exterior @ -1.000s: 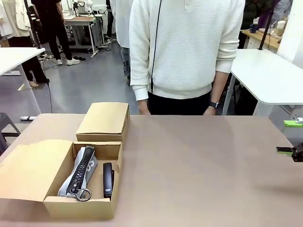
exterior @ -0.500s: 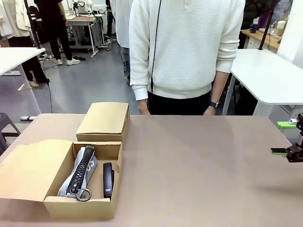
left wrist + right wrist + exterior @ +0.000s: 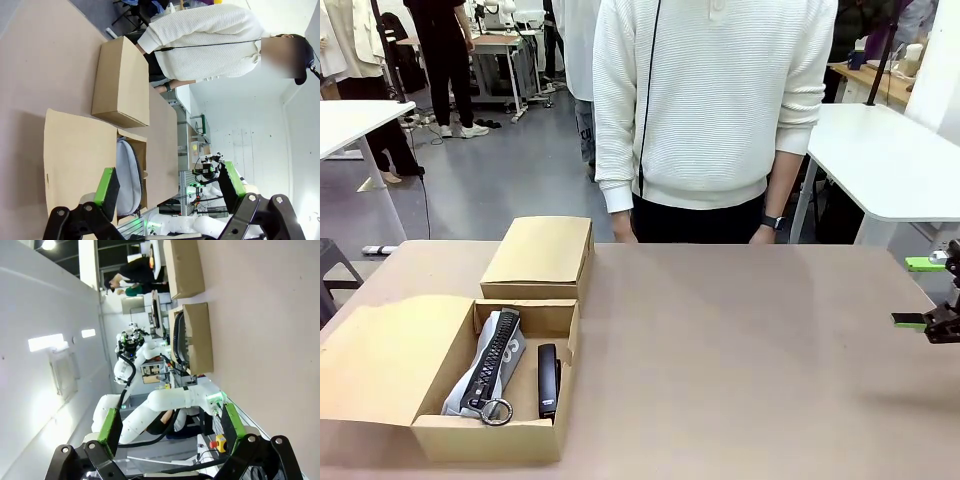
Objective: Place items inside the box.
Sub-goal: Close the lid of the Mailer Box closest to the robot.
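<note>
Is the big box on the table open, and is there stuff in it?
Open. The box has its flap folded out flat, and a grey pencil case and a black stapler lie inside.

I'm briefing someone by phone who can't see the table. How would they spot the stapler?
Start at the open cardboard box near the table's front left corner, in front of a closed box. Two things lie inside: the stapler is the slim black bar along the right wall, beside the wider grey pencil case with its black zip.
</note>
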{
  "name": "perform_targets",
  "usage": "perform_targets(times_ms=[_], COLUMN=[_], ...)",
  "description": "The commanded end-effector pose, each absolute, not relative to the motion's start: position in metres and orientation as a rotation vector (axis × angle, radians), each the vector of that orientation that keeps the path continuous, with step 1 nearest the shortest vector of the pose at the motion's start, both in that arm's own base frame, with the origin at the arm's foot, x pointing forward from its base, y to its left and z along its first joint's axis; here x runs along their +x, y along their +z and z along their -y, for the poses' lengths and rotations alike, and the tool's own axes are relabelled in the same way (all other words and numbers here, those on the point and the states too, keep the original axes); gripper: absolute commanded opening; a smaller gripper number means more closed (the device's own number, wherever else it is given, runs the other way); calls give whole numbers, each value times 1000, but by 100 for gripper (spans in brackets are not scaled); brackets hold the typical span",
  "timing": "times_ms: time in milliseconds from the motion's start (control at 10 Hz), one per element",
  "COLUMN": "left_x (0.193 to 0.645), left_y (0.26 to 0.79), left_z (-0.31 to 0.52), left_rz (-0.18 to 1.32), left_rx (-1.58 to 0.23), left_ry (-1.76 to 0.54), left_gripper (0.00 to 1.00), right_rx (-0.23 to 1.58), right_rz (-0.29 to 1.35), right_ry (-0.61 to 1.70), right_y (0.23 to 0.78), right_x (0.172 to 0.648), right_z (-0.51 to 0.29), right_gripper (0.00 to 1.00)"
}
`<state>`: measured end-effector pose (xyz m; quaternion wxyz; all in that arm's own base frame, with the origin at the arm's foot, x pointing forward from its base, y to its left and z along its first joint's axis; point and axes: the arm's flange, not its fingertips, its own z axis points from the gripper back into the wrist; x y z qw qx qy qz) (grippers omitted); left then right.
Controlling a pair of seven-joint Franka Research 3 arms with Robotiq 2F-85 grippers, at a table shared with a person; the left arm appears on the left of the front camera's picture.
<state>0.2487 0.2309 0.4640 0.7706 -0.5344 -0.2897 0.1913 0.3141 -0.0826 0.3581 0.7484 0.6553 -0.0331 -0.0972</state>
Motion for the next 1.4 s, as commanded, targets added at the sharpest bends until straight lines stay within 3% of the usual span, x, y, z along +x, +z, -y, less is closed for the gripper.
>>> perform_targets(times_ms=[0, 100, 200, 300, 500, 700, 800, 900, 1300], left_x=[250, 256, 255, 248, 240, 242, 241, 276, 283], left_y=[482, 498, 508, 508, 491, 471, 465, 549, 542], left_z=[-221, -200, -170, -136, -79, -73, -83, -103, -107], left_rz=[951, 1157, 1247, 1368, 1499, 1636, 1681, 1100, 1137], left_rx=[-1077, -893, -790, -647, -530, -429, -382, -698, -669], left_ry=[173, -134, -434, -645, -1001, -1174, -1139, -826, -868], left_gripper=[100, 100, 100, 100, 100, 100, 100, 100, 100], right_rx=[1428, 1428, 1428, 1428, 1428, 1428, 1428, 1428, 1428], right_rz=[62, 62, 62, 62, 62, 62, 62, 62, 62], right_ry=[-234, -234, -234, -234, -234, -234, -234, -234, -234], right_y=[361, 361, 361, 361, 361, 361, 361, 361, 361], right_x=[315, 315, 315, 315, 315, 315, 315, 315, 315], right_z=[83, 83, 83, 83, 83, 83, 83, 83, 83], right_gripper=[100, 100, 100, 100, 100, 100, 100, 100, 100])
